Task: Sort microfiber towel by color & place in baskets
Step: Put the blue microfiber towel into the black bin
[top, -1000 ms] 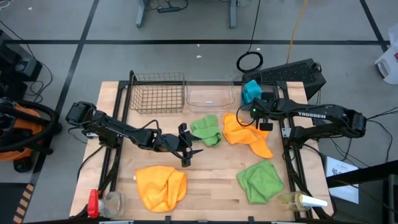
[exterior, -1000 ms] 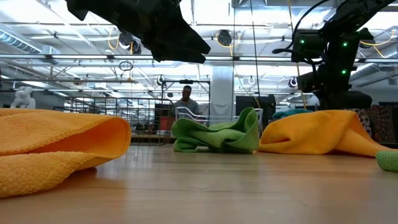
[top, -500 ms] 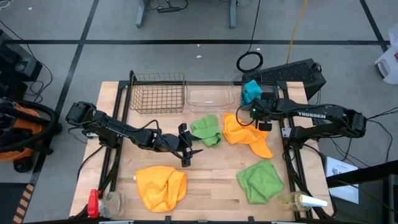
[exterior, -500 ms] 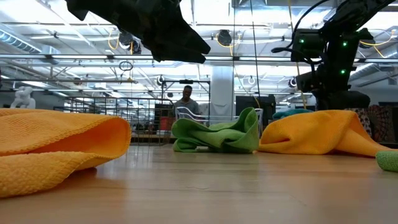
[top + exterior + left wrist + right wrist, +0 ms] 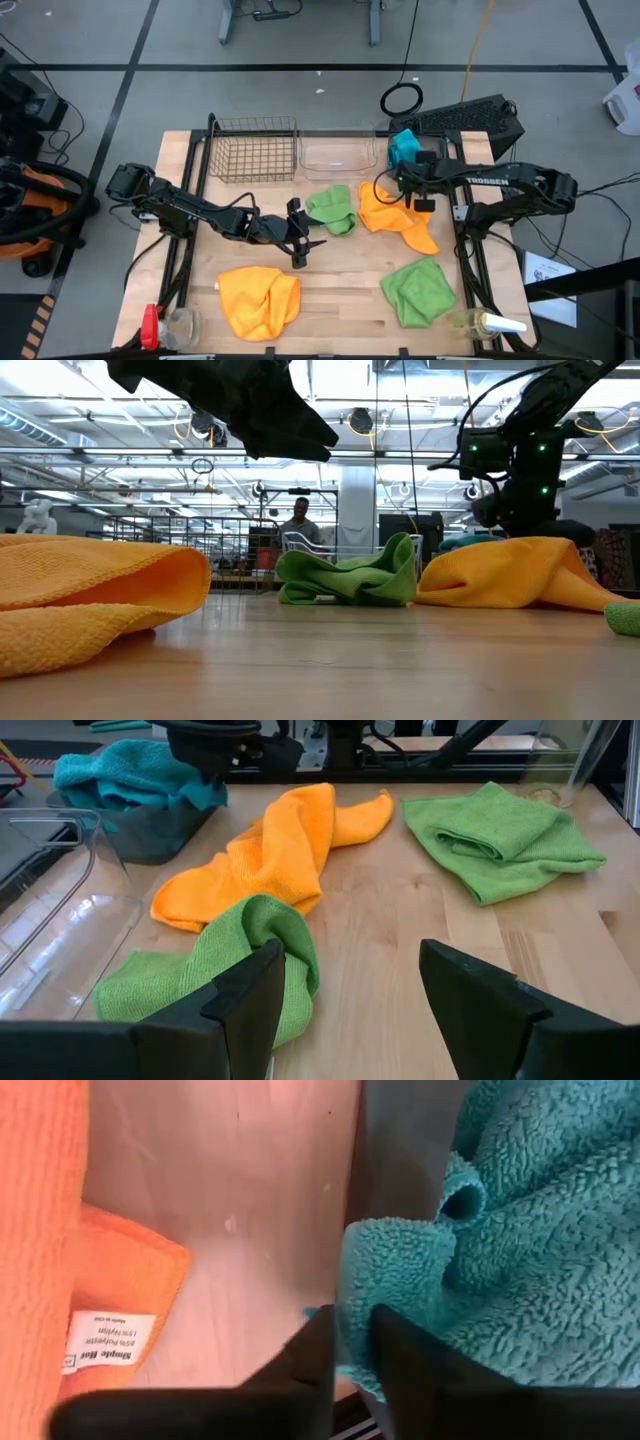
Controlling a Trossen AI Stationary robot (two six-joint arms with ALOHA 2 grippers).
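left gripper (image 5: 303,244), fingers spread and empty, hangs mid-table by the green towel (image 5: 333,208). farther back, right gripper (image 5: 405,178) sits at the dark grey tub (image 5: 150,825), fingers nearly together about a fold of the teal towel (image 5: 480,1270); whether it truly pinches cannot be told. advice: free the cloth fully inside the tub, then lift clear of the orange towel (image 5: 395,215). clear tub (image 5: 338,156) and wire basket (image 5: 254,150) sit empty.

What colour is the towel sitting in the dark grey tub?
Teal towel in the dark grey tub, clearest in the left wrist view.
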